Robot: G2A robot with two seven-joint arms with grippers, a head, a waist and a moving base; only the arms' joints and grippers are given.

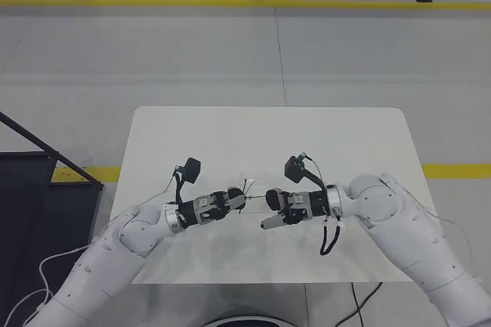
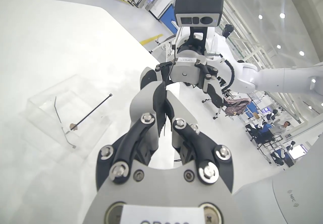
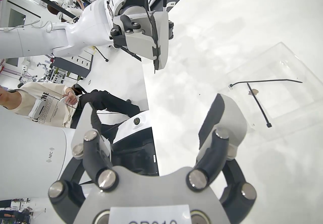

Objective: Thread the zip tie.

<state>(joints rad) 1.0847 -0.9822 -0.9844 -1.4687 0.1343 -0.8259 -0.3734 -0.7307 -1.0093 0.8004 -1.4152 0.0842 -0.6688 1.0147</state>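
Note:
A thin black zip tie (image 2: 163, 126) is pinched between the fingers of my left gripper (image 2: 161, 91), which is shut on it; its end pokes out past the fingertips. From above, the left gripper (image 1: 236, 199) sits at the table's middle front with the zip tie (image 1: 247, 193) running crosswise through its fingers. The right gripper (image 3: 154, 111) is open and holds nothing, facing the left one a short gap away. In the right wrist view the held zip tie (image 3: 154, 68) shows as a dark strip along the left fingers.
A clear plastic tray (image 2: 45, 99) lies on the white table (image 1: 352, 147) just beyond the grippers, holding two loose zip ties (image 2: 93, 111) (image 2: 58, 114). The tray (image 3: 290, 53) and both loose ties (image 3: 265, 81) (image 3: 260, 106) also show in the right wrist view.

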